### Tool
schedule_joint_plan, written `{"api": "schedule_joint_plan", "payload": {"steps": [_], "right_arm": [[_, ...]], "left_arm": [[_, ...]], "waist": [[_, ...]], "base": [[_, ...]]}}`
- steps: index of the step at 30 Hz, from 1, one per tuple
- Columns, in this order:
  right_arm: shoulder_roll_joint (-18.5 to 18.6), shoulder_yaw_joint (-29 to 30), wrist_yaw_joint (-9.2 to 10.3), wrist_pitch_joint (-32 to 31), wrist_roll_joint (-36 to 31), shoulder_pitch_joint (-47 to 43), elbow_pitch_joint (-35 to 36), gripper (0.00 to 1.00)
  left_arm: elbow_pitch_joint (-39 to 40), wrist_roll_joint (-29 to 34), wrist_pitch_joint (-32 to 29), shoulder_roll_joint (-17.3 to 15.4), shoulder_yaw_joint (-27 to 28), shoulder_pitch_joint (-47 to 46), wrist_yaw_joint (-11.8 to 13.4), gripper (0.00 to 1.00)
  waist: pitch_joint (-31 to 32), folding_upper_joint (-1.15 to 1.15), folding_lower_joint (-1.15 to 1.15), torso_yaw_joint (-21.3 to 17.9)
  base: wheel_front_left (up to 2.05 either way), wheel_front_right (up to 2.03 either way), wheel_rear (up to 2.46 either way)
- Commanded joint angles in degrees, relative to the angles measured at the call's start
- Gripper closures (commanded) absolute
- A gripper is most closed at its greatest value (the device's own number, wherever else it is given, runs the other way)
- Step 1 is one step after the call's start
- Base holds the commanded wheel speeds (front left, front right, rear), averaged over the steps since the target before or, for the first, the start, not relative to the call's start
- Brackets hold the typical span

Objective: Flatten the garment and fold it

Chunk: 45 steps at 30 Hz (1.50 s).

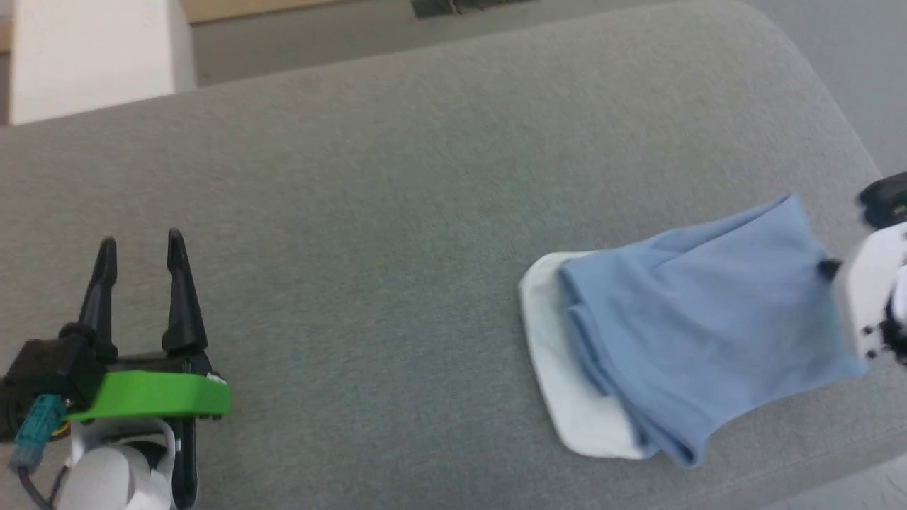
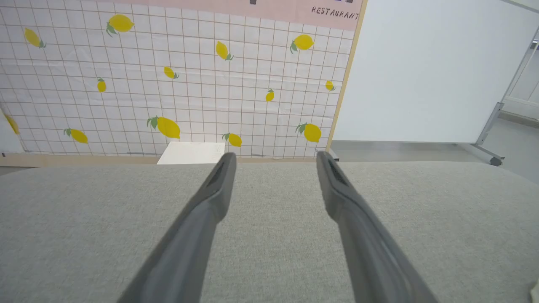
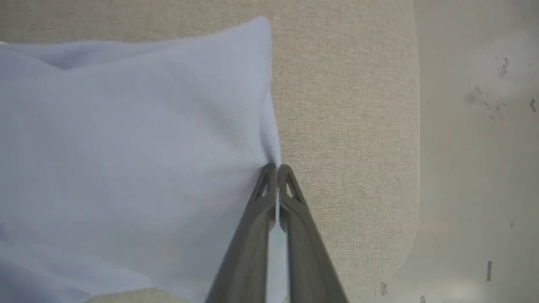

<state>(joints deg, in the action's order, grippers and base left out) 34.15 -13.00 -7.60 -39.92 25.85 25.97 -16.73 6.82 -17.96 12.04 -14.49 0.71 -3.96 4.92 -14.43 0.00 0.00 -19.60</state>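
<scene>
Garment [image 1: 708,312] lies at the right of the head view as a light blue bundle of overlapping layers, with a white layer showing under its left edge; whether that is the collar cannot be told. The right gripper [image 1: 827,269] comes in from the right edge of that frame, and in the right wrist view its two fingers [image 3: 290,198] are clenched together on the fabric's border, a sliver of pale blue caught between them. The left gripper [image 1: 142,244] sits at the lower left, jaws spread wide and holding nothing, well apart from the bundle. Judging by the stacked folds, the flattening step is past and folding is all but done. The next move probably calls for letting go of the pinched border, with the left gripper staying where it is. The surface is a grey woven cushion [image 1: 397,212] with a rounded corner at the upper right. Beyond it, the left wrist view shows a gridded wall covering printed with lemons [image 2: 168,84], a plain white panel [image 2: 421,71] on a wheeled stand, and the right wrist view a pale, speckled floor [image 3: 476,147].
</scene>
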Motion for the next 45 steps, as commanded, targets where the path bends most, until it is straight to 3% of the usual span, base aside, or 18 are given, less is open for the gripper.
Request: {"api": "schedule_joint_plan", "payload": {"steps": [1, 8, 14, 15, 16, 21, 25, 37, 40, 45], "right_arm": [[0.41, 1.68, 0.11, 1.17, -0.08, 1.98, -2.06, 1.0], [0.33, 14.24, 0.11, 4.79, -3.92, 7.07, -13.63, 1.0], [-1.2, 26.11, 0.11, 7.38, -12.11, 11.82, -20.41, 1.0], [-1.77, 28.11, 0.11, 7.99, -13.65, 12.56, -21.06, 0.8], [-2.19, 29.66, 0.11, 8.37, -14.92, 13.08, -21.56, 0.0], [-3.95, 35.13, 0.11, 9.84, -20.72, 14.86, -22.71, 0.0], [-4.25, 35.32, 0.11, 11.71, -21.33, 16.15, -20.53, 0.0], [-6.58, 24.69, 0.11, 25.11, -8.79, 14.57, 1.44, 0.0], [-9.02, 22.92, 0.11, 29.9, -5.65, 11.96, 7.15, 0.0], [-13.63, 21.22, 0.11, 37.27, -7.87, 4.79, 14.87, 0.0]], "left_arm": [[0.94, 1.14, -0.87, -0.9, -0.29, -1.36, 0.12, 0.0], [4.95, 2.53, -4.21, -3.3, -0.24, -3.02, 0.6, 0.0], [7.67, 2.62, -5.43, -4.64, 1.41, -2.53, 1.57, 0.0], [7.91, 2.56, -5.56, -4.77, 1.5, -2.44, 1.6, 0.0], [8.06, 2.52, -5.62, -4.84, 1.52, -2.41, 1.61, 0.0], [7.57, 2.08, -5.16, -4.44, 1.23, -2.32, 1.72, 0.0], [5.92, 1.59, -3.79, -3.57, 0.59, -2.19, 1.58, 0.0], [-0.67, 0.12, 0.7, -0.56, -0.52, -1.45, 1.41, 0.0], [-1.7, -0.27, 1.37, 0.44, -0.59, -1.54, 1.62, 0.0], [-2.7, -0.21, 2.14, 1.66, -0.63, -1.95, 2.07, 0.0]], "waist": [[-9.03, 0.0, 0.0, -4.94], [-15.09, 0.0, 0.0, -1.49], [-17.77, 0.0, 0.0, 0.23], [-17.97, 0.0, 0.0, 0.44], [-18.07, 0.0, 0.0, 0.57], [-17.06, 0.0, 0.0, 1.25], [-14.09, 0.0, 0.0, 1.86], [-0.67, 0.0, 0.0, 7.4], [2.22, 0.0, 0.0, 9.77], [5.86, 0.0, 0.0, 13.23]], "base": [[0.0, 0.0, 0.0], [0.0, 0.0, 0.0], [0.0, 0.0, 0.0], [0.0, 0.0, 0.0], [0.0, 0.0, 0.0], [0.0, 0.0, 0.0], [0.0, 0.0, 0.0], [0.0, 0.0, 0.0], [0.0, 0.0, 0.0], [0.0, 0.0, 0.0]]}}
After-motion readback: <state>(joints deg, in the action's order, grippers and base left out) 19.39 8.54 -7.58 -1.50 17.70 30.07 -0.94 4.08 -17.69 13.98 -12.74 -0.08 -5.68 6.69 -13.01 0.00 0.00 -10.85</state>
